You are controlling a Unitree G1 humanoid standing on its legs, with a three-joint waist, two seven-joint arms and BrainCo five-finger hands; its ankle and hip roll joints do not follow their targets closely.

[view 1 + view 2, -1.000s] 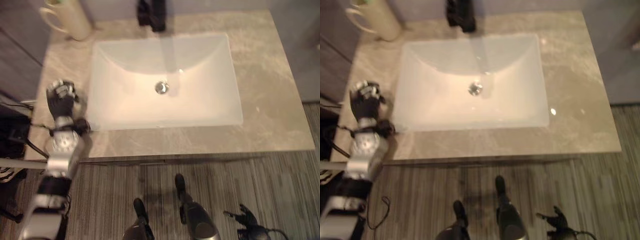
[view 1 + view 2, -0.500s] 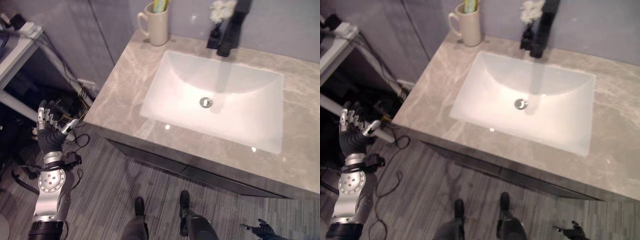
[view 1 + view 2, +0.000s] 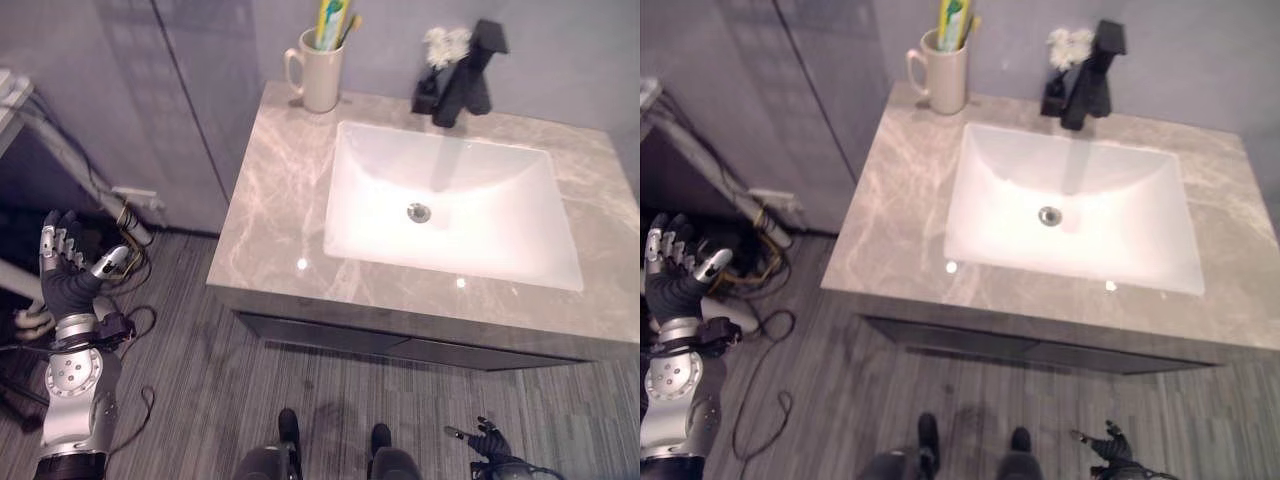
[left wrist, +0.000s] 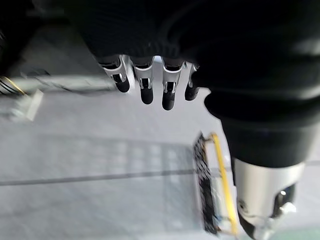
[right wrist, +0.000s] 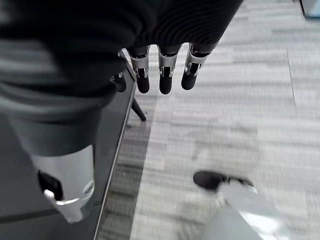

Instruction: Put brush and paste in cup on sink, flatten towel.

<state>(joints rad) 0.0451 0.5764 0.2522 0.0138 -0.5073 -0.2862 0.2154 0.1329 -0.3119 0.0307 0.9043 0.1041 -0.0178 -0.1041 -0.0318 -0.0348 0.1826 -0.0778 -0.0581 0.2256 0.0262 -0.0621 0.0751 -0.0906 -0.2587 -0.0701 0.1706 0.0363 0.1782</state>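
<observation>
Brush and paste (image 3: 330, 22) stand in the cup (image 3: 318, 72) beside the sink (image 3: 450, 200). Left hand (image 3: 62, 270) and right hand (image 5: 160, 75) both spread wide, empty.

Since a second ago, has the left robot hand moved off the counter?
Yes. The left robot hand was over the counter's left edge beside the sink; now it is raised over the floor, well clear.

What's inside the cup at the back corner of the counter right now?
The cup holds a yellow-green tube and a thin handle standing upright. Their lower parts are hidden by the cup wall.
</observation>
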